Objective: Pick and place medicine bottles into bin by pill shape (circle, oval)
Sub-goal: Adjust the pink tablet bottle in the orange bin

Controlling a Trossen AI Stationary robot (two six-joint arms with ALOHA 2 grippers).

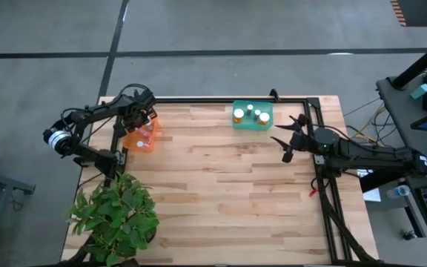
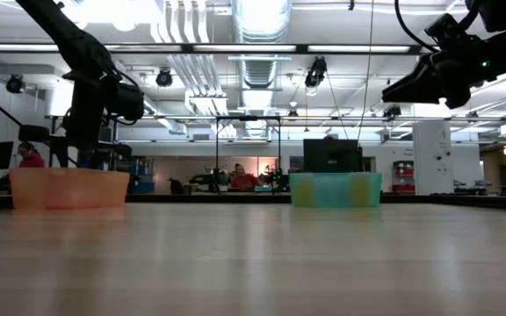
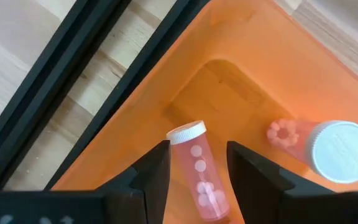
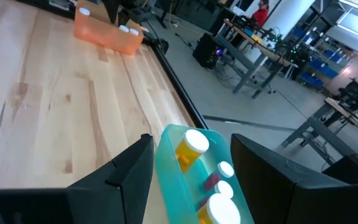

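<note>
My left gripper (image 1: pixel 144 119) hangs open over the orange bin (image 1: pixel 141 138) at the table's far left. In the left wrist view my left gripper (image 3: pixel 197 152) has its fingers on either side of a clear orange bottle with a white cap (image 3: pixel 197 171). This bottle lies on its side on the bin floor and the fingers do not touch it. A second bottle (image 3: pixel 328 146) lies beside it. My right gripper (image 1: pixel 290 138) is open and empty, near the teal bin (image 1: pixel 252 116). The teal bin holds four white-capped bottles (image 4: pixel 191 146).
A potted plant (image 1: pixel 116 213) stands at the table's near left corner. A black frame rail (image 1: pixel 313 141) runs along the right and far edges. The wooden tabletop (image 1: pixel 228 193) lies bare between the two bins and the near edge. People sit far behind the table (image 2: pixel 240 178).
</note>
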